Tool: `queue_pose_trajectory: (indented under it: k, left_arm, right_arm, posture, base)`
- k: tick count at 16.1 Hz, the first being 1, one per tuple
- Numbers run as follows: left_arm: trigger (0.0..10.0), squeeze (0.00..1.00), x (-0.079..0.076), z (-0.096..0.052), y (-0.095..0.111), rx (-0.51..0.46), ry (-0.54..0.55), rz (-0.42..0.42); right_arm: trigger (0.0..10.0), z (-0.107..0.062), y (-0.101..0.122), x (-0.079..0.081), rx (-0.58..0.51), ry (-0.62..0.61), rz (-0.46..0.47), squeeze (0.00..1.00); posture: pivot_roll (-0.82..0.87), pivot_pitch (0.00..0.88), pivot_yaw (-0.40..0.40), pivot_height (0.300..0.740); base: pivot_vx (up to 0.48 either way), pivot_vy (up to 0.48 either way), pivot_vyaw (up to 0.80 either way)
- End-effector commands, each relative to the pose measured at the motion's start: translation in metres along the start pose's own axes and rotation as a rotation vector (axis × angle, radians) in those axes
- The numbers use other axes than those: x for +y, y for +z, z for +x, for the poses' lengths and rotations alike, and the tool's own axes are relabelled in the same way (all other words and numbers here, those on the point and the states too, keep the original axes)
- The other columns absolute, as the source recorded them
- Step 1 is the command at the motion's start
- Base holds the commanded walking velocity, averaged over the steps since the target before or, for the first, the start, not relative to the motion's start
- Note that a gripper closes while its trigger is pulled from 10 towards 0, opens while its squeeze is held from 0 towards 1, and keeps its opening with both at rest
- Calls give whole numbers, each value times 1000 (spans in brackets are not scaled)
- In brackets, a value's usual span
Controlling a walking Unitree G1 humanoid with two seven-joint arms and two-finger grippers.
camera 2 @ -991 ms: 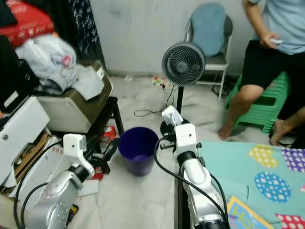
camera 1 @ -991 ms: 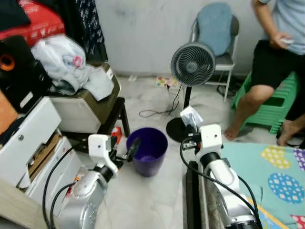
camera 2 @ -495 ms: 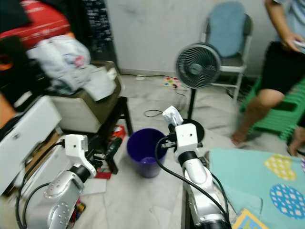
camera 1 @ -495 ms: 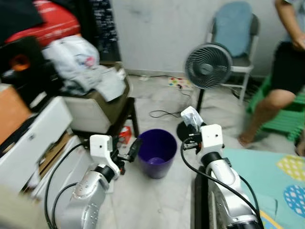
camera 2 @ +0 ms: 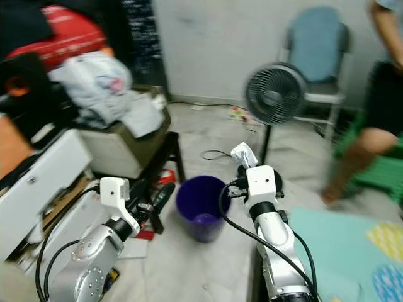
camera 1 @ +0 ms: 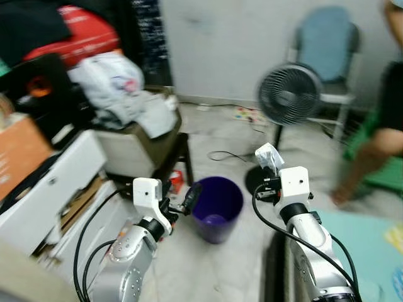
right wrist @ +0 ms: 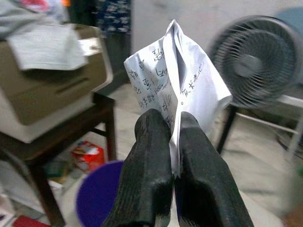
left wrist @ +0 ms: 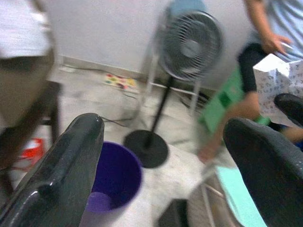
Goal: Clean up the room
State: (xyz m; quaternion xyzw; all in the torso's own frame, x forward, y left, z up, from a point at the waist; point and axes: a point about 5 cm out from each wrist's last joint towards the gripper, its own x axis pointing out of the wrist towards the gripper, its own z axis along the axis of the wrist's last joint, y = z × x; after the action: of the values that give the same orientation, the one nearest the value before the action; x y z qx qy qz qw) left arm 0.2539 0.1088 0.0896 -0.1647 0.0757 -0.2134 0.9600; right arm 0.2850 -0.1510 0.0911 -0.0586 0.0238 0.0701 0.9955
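Note:
A purple bin (camera 1: 218, 207) stands on the pale floor ahead of me. My right gripper (right wrist: 173, 142) is shut on a folded white paper (right wrist: 175, 90) with handwriting, held up to the right of the bin; in the eye view the paper (camera 1: 267, 156) shows above the right wrist. My left gripper (left wrist: 165, 156) is open with nothing between its fingers, its fingertip (camera 1: 192, 196) close to the bin's left rim. The bin (left wrist: 111, 177) shows below and ahead of the left gripper.
A standing fan (camera 1: 288, 94) and its black base sit behind the bin, with a chair (camera 1: 327, 44) and a seated person (camera 1: 378, 138) beyond. A cluttered stool with clothes (camera 1: 129, 107) and white boxes (camera 1: 50, 182) stand at left. A teal mat (camera 2: 352, 245) lies at right.
The camera has swung left, so the whole scene shifted right. Both grippers have moved but stay near the bin, the right one still holding the paper.

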Motion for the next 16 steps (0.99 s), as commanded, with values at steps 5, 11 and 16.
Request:
queue_pose_trajectory:
  k: [5, 11, 16]
  left_arm:
    - [10000, 0, 10, -4, 2, 6, 36, 24]
    - [10000, 0, 10, -4, 2, 7, 34, 23]
    - [10000, 0, 9, -4, 1, 8, 32, 17]
  right_arm:
    - [10000, 4, 5, 11, -17, 28, 13, 0]
    - [10000, 4, 3, 10, -6, 18, 21, 0]
    - [10000, 4, 2, 9, -3, 20, 21, 0]
  posture:
    - [-104, 0, 53, 740]
    - [-105, 0, 51, 740]
    - [-106, 0, 48, 740]
  base:
    - [0, 0, 558]
    - [0, 0, 0]
    - [49, 0, -519]
